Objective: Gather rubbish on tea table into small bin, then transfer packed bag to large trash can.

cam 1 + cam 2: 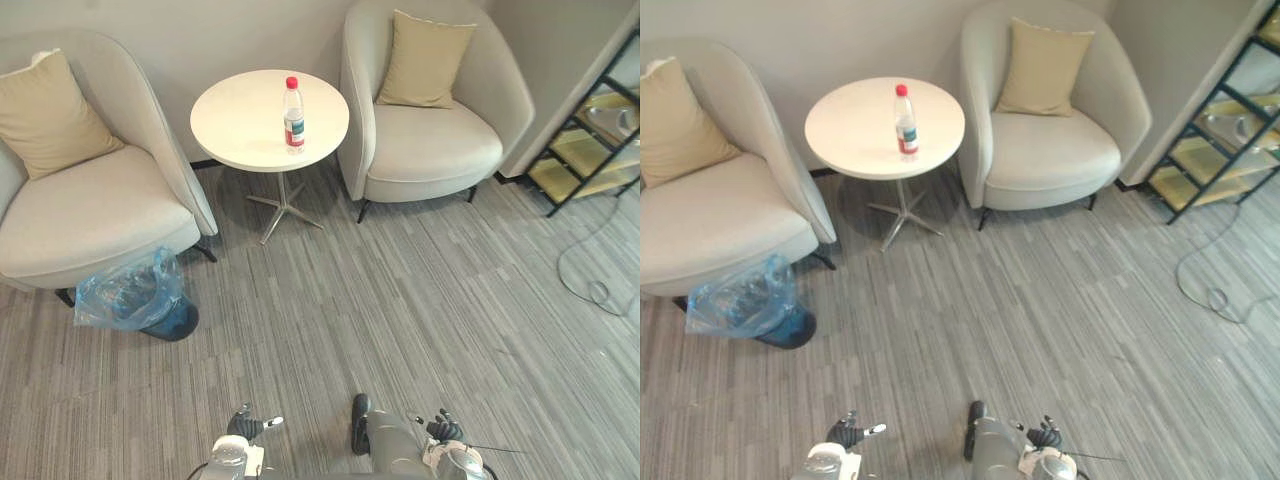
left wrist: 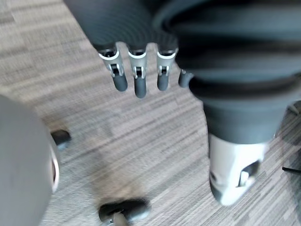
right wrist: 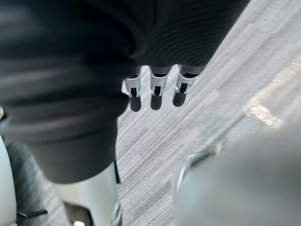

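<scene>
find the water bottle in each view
Left eye view: bottle upright on the round white table, right of its centre, upper middle.
Right eye view: bottle on the same table, upper left of middle.
Left wrist view: left hand over carpet.
Right wrist view: right hand over carpet.
Shared landmark: the table between two armchairs.

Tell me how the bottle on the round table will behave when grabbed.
The bottle stands tall and narrow on the table, so a sideways nudge would probably tip it. Once down, its round body would likely roll.

Office lounge or waiting corner: cushioned armchairs (image 1: 90,205) flanking round tea table (image 1: 240,120), grey carpet (image 1: 400,300) (metal shelf (image 1: 590,140) alongside).
</scene>
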Controlling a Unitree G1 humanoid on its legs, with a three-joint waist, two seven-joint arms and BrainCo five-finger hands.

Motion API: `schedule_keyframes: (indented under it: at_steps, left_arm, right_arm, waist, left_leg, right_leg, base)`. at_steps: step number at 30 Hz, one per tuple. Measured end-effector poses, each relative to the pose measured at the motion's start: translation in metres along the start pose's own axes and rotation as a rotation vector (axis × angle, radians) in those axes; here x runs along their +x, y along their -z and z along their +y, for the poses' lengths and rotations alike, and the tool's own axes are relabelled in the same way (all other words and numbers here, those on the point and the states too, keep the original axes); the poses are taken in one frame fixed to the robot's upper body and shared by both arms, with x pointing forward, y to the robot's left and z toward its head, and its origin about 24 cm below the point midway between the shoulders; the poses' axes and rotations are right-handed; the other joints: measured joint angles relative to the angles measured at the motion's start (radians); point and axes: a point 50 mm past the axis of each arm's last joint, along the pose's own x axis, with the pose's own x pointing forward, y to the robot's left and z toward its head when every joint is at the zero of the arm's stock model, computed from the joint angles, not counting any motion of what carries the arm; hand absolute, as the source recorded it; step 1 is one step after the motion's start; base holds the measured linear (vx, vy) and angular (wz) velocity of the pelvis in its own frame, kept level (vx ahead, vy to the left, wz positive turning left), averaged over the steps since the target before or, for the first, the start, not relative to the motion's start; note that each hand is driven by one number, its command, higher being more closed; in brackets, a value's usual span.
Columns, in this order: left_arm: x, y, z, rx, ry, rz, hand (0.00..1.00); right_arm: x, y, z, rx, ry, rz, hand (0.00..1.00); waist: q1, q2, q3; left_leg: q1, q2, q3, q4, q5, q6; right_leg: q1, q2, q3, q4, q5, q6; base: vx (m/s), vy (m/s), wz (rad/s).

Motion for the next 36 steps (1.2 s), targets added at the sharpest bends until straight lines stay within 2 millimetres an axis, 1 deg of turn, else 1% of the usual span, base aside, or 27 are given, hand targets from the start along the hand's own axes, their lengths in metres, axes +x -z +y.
schedule_keyframes:
  at_steps: [1, 2, 4, 5, 6, 8, 10, 11, 12, 13, 14, 15, 16, 17, 18, 20, 21, 22, 24, 26, 28, 29, 30, 31, 32, 34, 36]
  left_arm:
    - [0.0, -0.001, -0.001, -0.003, 0.003, -0.002, 0.0]
    - [0.0, -0.002, -0.003, -0.024, 0.002, -0.001, 0.0]
    - [0.0, -0.004, -0.005, -0.104, -0.011, -0.006, 0.0]
    - [-0.001, -0.008, -0.003, -0.123, -0.02, -0.027, 0.0]
    - [-0.001, -0.011, -0.002, -0.132, -0.025, -0.039, 0.0]
    - [-0.001, -0.016, -0.005, -0.14, -0.02, -0.063, 0.0]
    - [-0.001, -0.022, -0.006, -0.148, -0.015, -0.09, 0.0]
    - [-0.001, -0.023, -0.007, -0.149, -0.015, -0.095, 0.0]
    - [-0.001, -0.023, -0.007, -0.148, -0.014, -0.095, 0.0]
    - [-0.001, -0.023, -0.007, -0.148, -0.014, -0.097, 0.0]
    - [-0.001, -0.023, -0.006, -0.146, -0.016, -0.098, 0.0]
    - [0.001, -0.023, 0.0, -0.133, -0.028, -0.092, 0.0]
    - [0.002, -0.025, 0.005, -0.122, -0.038, -0.095, 0.0]
    - [0.002, -0.025, 0.006, -0.121, -0.04, -0.098, 0.0]
    - [0.003, -0.025, 0.01, -0.118, -0.048, -0.1, 0.0]
    - [0.003, -0.021, 0.011, -0.109, -0.049, -0.08, 0.0]
    - [0.003, -0.017, 0.009, -0.082, -0.038, -0.067, 0.0]
    - [0.003, -0.015, 0.012, -0.051, -0.035, -0.059, 0.0]
    - [0.002, -0.007, 0.013, -0.026, -0.031, -0.025, 0.0]
    - [0.002, -0.002, 0.012, -0.025, -0.031, -0.005, 0.0]
    - [0.001, -0.001, 0.011, -0.028, -0.029, 0.001, 0.0]
    - [0.001, 0.001, 0.01, -0.029, -0.025, 0.006, 0.0]
    - [0.0, 0.003, 0.011, -0.028, -0.028, 0.009, 0.0]
    - [0.0, 0.003, 0.012, -0.025, -0.029, 0.008, 0.0]
    - [0.001, 0.002, 0.009, -0.033, -0.024, 0.013, 0.0]
    - [-0.001, 0.002, -0.004, -0.069, 0.001, 0.019, 0.0]
    - [-0.001, -0.001, -0.013, -0.099, 0.015, 0.015, 0.0]
  right_arm:
    - [0.0, 0.001, -0.001, -0.005, 0.002, 0.002, 0.0]
    - [0.0, 0.001, -0.002, 0.026, 0.014, 0.003, 0.0]
    - [-0.002, 0.006, -0.002, 0.023, 0.019, 0.014, 0.0]
    - [-0.004, 0.011, 0.0, 0.025, 0.014, 0.026, 0.0]
    - [-0.005, 0.014, 0.002, 0.03, 0.01, 0.034, 0.0]
    - [-0.007, 0.02, 0.002, 0.06, 0.014, 0.052, 0.0]
    - [-0.007, 0.021, 0.002, 0.059, 0.015, 0.055, 0.0]
    - [-0.007, 0.021, 0.002, 0.061, 0.015, 0.057, 0.0]
    - [-0.007, 0.023, 0.001, 0.06, 0.019, 0.064, 0.0]
    - [-0.007, 0.024, 0.001, 0.057, 0.02, 0.071, 0.0]
    - [-0.007, 0.026, 0.001, 0.054, 0.02, 0.079, 0.0]
    - [-0.008, 0.03, 0.006, 0.053, 0.011, 0.097, 0.0]
    - [-0.009, 0.032, 0.012, 0.059, -0.003, 0.105, 0.0]
    - [-0.01, 0.033, 0.014, 0.062, -0.007, 0.109, 0.0]
    - [-0.01, 0.034, 0.015, 0.053, -0.012, 0.115, 0.0]
    - [-0.01, 0.034, 0.014, 0.043, -0.013, 0.114, 0.0]
    - [-0.01, 0.035, 0.013, 0.041, -0.017, 0.113, 0.0]
    - [-0.011, 0.036, 0.014, 0.051, -0.021, 0.114, 0.0]
    - [-0.01, 0.032, 0.012, 0.042, -0.025, 0.099, 0.0]
    - [-0.009, 0.029, 0.011, 0.033, -0.033, 0.085, 0.0]
    - [-0.007, 0.024, 0.011, 0.032, -0.035, 0.068, 0.0]
    - [-0.006, 0.02, 0.011, 0.027, -0.037, 0.054, 0.0]
    - [-0.007, 0.022, 0.011, 0.025, -0.038, 0.06, 0.0]
    - [-0.008, 0.024, 0.011, 0.02, -0.039, 0.069, 0.0]
    - [-0.007, 0.024, 0.009, 0.017, -0.033, 0.069, 0.0]
    - [-0.005, 0.021, 0.004, 0.006, -0.022, 0.065, 0.0]
    - [-0.005, 0.019, 0.004, 0.015, -0.02, 0.055, 0.0]
  waist:
    - [-0.002, 0.007, 0.002]
    - [-0.013, 0.014, 0.003]
    - [-0.012, 0.012, 0.02]
    - [0.003, 0.012, 0.024]
    - [0.013, 0.009, 0.025]
    - [0.026, -0.002, 0.026]
    - [0.038, -0.005, 0.026]
    - [0.04, -0.007, 0.028]
    - [0.043, -0.007, 0.027]
    - [0.049, -0.009, 0.028]
    - [0.064, -0.014, 0.026]
    - [0.068, -0.045, 0.014]
    - [0.061, -0.072, 0.01]
    - [0.062, -0.08, 0.01]
    - [0.071, -0.087, 0.007]
    - [0.071, -0.085, 0.004]
    - [0.066, -0.092, 0.0]
    - [0.055, -0.1, -0.001]
    - [0.04, -0.088, 0.002]
    - [0.038, -0.077, -0.001]
    - [0.036, -0.062, 0.001]
    - [0.027, -0.052, 0.002]
    - [0.023, -0.063, -0.007]
    - [0.023, -0.075, -0.012]
    - [0.027, -0.064, -0.015]
    - [0.032, -0.017, -0.033]
    - [0.019, 0.006, -0.022]
  left_leg:
    - [-0.008, 0.009, -0.012, 0.026, 0.0, 0.0]
    - [-0.06, 0.032, -0.048, 0.163, 0.004, -0.008]
    - [-0.224, 0.109, -0.084, 0.561, 0.047, -0.08]
    - [-0.281, 0.143, -0.067, 0.699, 0.035, -0.085]
    - [-0.312, 0.15, -0.049, 0.743, 0.026, -0.076]
    - [-0.4, 0.136, 0.018, 0.691, -0.005, -0.035]
    - [-0.448, 0.077, 0.046, 0.482, -0.005, -0.026]
    - [-0.454, 0.019, 0.042, 0.273, 0.033, -0.015]
    - [-0.446, -0.025, 0.031, 0.081, 0.111, -0.012]
    - [-0.434, -0.042, 0.02, 0.028, 0.196, -0.012]
    - [-0.414, -0.051, 0.014, -0.003, 0.269, 0.009]
    - [-0.401, -0.086, 0.025, -0.011, 0.264, 0.063]
    - [-0.423, -0.099, 0.029, 0.038, 0.235, 0.085]
    - [-0.432, -0.1, 0.031, 0.062, 0.22, 0.09]
    - [-0.426, -0.103, 0.037, 0.103, 0.171, 0.097]
    - [-0.371, -0.115, 0.033, 0.1, 0.109, 0.098]
    - [-0.314, -0.133, 0.021, 0.057, 0.082, 0.099]
    - [-0.261, -0.155, 0.0, 0.032, 0.066, 0.104]
    - [-0.172, -0.16, -0.016, 0.004, 0.049, 0.104]
    - [-0.108, -0.146, -0.032, -0.025, 0.047, 0.103]
    - [-0.08, -0.118, -0.057, -0.025, 0.046, 0.103]
    - [-0.063, -0.088, -0.089, -0.025, 0.043, 0.098]
    - [-0.061, -0.09, -0.106, -0.019, 0.031, 0.077]
    - [-0.061, -0.1, -0.119, -0.016, 0.02, 0.061]
    - [-0.032, -0.077, -0.159, -0.004, -0.018, 0.019]
    - [-0.05, -0.038, -0.162, 0.054, -0.019, 0.016]
    - [-0.099, -0.011, -0.159, 0.204, -0.014, 0.004]
  right_leg:
    - [0.004, 0.001, -0.009, 0.014, -0.02, -0.004]
    - [0.031, 0.002, -0.03, 0.019, -0.058, -0.005]
    - [0.153, 0.033, -0.06, -0.048, -0.082, -0.012]
    - [0.217, 0.049, -0.07, -0.086, -0.093, -0.024]
    - [0.259, 0.049, -0.082, -0.107, -0.098, -0.03]
    - [0.35, 0.048, -0.101, -0.183, -0.101, -0.026]
    - [0.399, 0.037, -0.104, -0.232, -0.102, -0.011]
    - [0.429, 0.026, -0.104, -0.258, -0.106, 0.001]
    - [0.454, 0.023, -0.1, -0.283, -0.113, 0.016]
    - [0.466, 0.024, -0.086, -0.297, -0.116, 0.03]
    - [0.483, 0.023, -0.065, -0.313, -0.118, 0.04]
    - [0.51, -0.002, -0.044, -0.349, -0.11, 0.062]
    - [0.515, -0.024, -0.029, -0.357, -0.101, 0.072]
    - [0.515, -0.028, -0.021, -0.352, -0.096, 0.078]
    - [0.514, -0.032, 0.01, -0.308, -0.085, 0.08]
    - [0.474, -0.044, 0.04, -0.138, -0.088, 0.084]
    - [0.377, -0.071, 0.06, 0.111, -0.064, 0.128]
    - [0.298, -0.089, 0.082, 0.307, -0.08, 0.147]
    - [0.225, -0.093, 0.059, 0.423, -0.155, 0.109]
    - [0.167, -0.086, -0.003, 0.346, -0.2, 0.055]
    - [0.11, -0.045, -0.003, 0.211, -0.204, 0.04]
    - [0.076, 0.006, 0.039, 0.02, -0.14, 0.046]
    - [0.084, 0.019, 0.073, -0.106, -0.058, 0.051]
    - [0.084, 0.017, 0.093, -0.163, 0.014, 0.043]
    - [0.081, 0.027, 0.093, -0.119, 0.097, 0.009]
    - [0.109, 0.043, 0.052, -0.117, 0.04, -0.01]
    - [0.168, 0.047, 0.011, -0.138, 0.012, -0.022]
  base:
    - [0.35, -0.261, 0.36]
    - [0.33, -0.272, 0.51]
    - [0.4, -0.299, 0.41]
    - [0.33, -0.18, 0.1]
    - [0.32, -0.114, 0.07]
    - [0.3, -0.068, 0.19]
    - [0.32, 0.019, 0.1]
    - [0.41, 0.087, -0.03]
    - [0.41, 0.1, -0.11]
    - [0.43, 0.13, -0.31]
    - [0.47, 0.118, -0.36]
    - [0.58, 0.148, -0.19]
    - [0.49, 0.112, 0.03]
    - [0.44, 0.14, 0.08]
    - [0.41, 0.158, -0.01]
    - [0.41, 0.167, 0.02]
    - [0.38, 0.12, 0.19]
    - [0.39, 0.089, 0.3]
    - [0.45, 0.034, 0.4]
    - [0.44, -0.026, 0.37]
    - [0.41, -0.125, 0.49]
    - [0.38, -0.172, 0.72]
    - [0.37, -0.175, 0.77]
    - [0.33, -0.176, 0.64]
    - [0.4, -0.217, 0.46]
    - [0.44, -0.249, 0.48]
    - [0.35, -0.228, 0.65]
